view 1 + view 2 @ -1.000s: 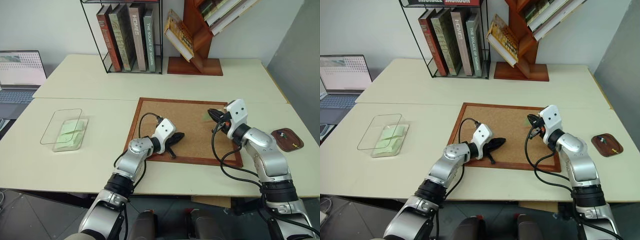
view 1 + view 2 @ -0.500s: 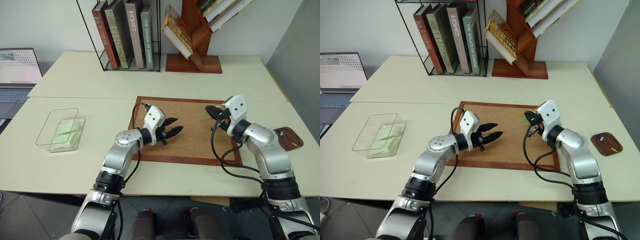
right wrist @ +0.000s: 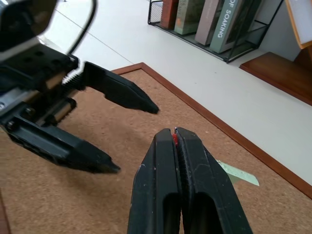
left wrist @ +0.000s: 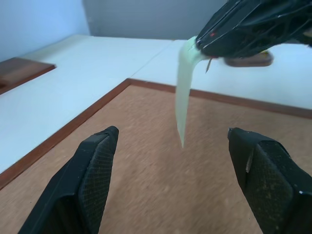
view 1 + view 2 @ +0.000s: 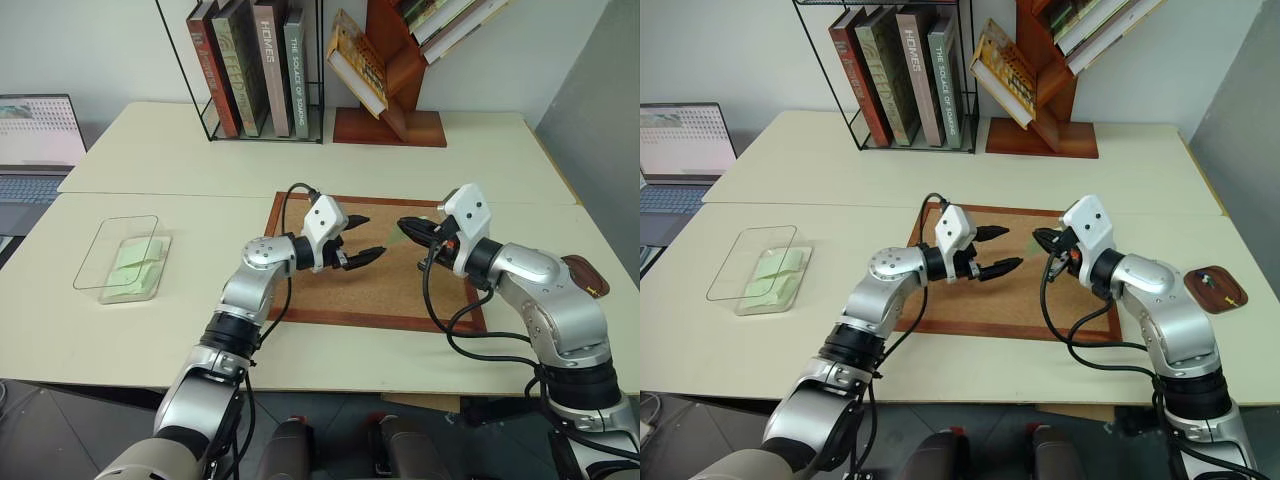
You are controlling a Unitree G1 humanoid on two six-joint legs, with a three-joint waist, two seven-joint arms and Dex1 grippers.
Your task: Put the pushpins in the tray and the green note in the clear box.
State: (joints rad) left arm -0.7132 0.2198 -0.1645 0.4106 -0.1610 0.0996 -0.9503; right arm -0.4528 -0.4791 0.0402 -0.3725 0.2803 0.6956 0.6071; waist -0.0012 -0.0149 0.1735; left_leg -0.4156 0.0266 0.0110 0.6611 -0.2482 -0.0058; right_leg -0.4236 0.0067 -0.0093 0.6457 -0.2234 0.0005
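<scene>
Your right tool (image 5: 405, 227) is clamped fully shut above the corkboard (image 5: 400, 290), with a red pushpin (image 3: 174, 138) pinched at the fingertips and the green note (image 4: 184, 87) hanging from that same pinch. In the left wrist view the note hangs edge-on as a thin pale strip clear of the cork (whether the pin passes through the paper cannot be told).

Your left tool (image 5: 365, 238) stands wide open and holds nothing. Its two fingers are level and point toward the note, which hangs between them in the left wrist view without touching either.

Judged from this, the hand-over of the note is set up but not done.

Farther out, the tray (image 5: 1214, 290) sits near the right edge of the surface (image 5: 180, 170), with a small pin-like item already in it (colour too small to tell). The clear box (image 5: 135, 268) sits well apart at the left, its top open. Pale green paper already lies inside it.

Remaining steps, by estimate:
- Pass the note to the left tool.
- Place the note in the box.
- Drop the red pin in the tray.
</scene>
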